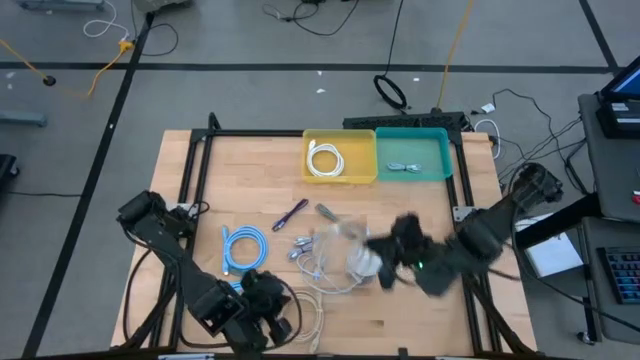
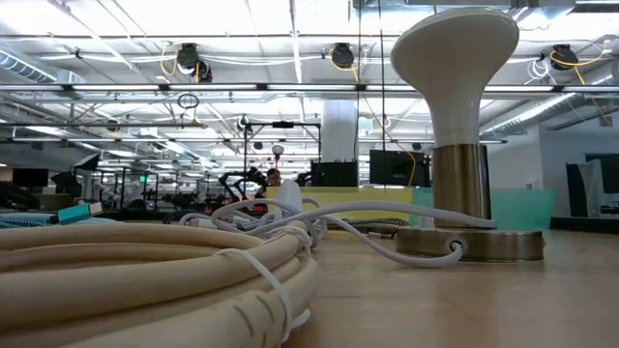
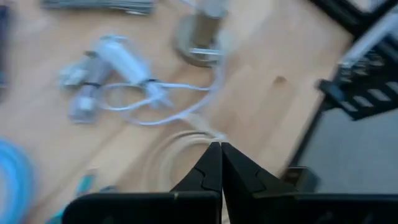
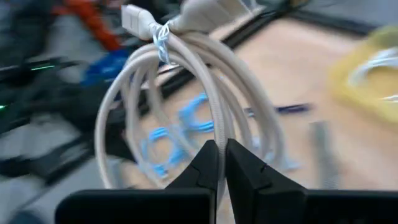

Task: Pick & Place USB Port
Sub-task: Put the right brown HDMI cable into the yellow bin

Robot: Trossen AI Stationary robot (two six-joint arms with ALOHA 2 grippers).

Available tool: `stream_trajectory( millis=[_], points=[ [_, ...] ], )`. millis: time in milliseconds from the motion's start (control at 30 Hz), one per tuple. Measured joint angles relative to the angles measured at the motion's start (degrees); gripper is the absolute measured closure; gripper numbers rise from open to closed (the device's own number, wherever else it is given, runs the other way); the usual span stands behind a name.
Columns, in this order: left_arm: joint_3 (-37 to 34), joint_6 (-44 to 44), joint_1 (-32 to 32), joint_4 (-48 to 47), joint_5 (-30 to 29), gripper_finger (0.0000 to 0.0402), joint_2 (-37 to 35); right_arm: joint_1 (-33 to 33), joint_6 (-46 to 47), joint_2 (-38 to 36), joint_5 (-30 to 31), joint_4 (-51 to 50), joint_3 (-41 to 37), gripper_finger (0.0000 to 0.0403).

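Observation:
My right gripper (image 4: 221,144) is shut on a beige USB cable coil (image 4: 186,81). The coil is bound by a white tie (image 4: 160,34) beside its plug (image 4: 134,15). In the high view this gripper (image 1: 380,248) is blurred above the table's middle right. My left gripper (image 3: 219,146) is shut and hovers over a second beige coil (image 3: 177,155) that lies flat near the table's front edge (image 1: 312,315). It does not touch that coil. The yellow bin (image 1: 340,180) holds a white coil and the teal bin (image 1: 440,172) a grey cable. My right gripper pinches the beige coil's loop (image 4: 219,127) between its two fingers, at the side opposite the tie and plug. One strand or several, I cannot tell. The coil is lifted clear of the table and keeps its round shape, with the plug end farthest from the fingers.
A blue cable coil (image 1: 243,248), a purple cable (image 1: 292,213), grey adapters (image 1: 305,245) and loose white cables (image 1: 325,268) lie mid-table. A white mushroom-shaped stand on a metal base (image 2: 455,126) rises beside them. Black frame rails (image 1: 190,170) run along the table's sides.

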Motion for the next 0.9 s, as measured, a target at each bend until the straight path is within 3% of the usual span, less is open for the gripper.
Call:
stream_trajectory(
  millis=[133,233,367,533,733,900],
  points=[
    [0.00,-5.20,0.32,-11.93,-3.11,0.0401,-3.38,-11.13,-1.33,-1.16,-1.50,-11.69,0.08,0.0398],
    [0.00,-8.36,1.28,-20.09,-6.08,0.0401,-6.53,-21.17,-6.73,-0.95,-5.92,-14.55,-0.88,0.0398],
    [0.00,-8.09,3.76,-26.41,-7.91,0.0401,-10.98,-34.44,-18.12,-0.98,-13.02,-4.54,-4.52,0.0398],
    [0.00,-0.40,8.68,-28.56,-10.26,0.0401,-16.34,-48.57,-25.55,0.78,-21.90,10.60,-9.40,0.0398],
    [0.00,10.53,13.78,-29.55,-10.58,0.0401,-22.31,-57.94,-26.16,7.34,-29.71,14.56,-11.75,0.0398],
    [0.00,15.30,15.96,-30.19,-10.61,0.0401,-25.36,-58.22,-26.11,13.28,-34.16,20.61,-11.76,0.0399]
  ],
)
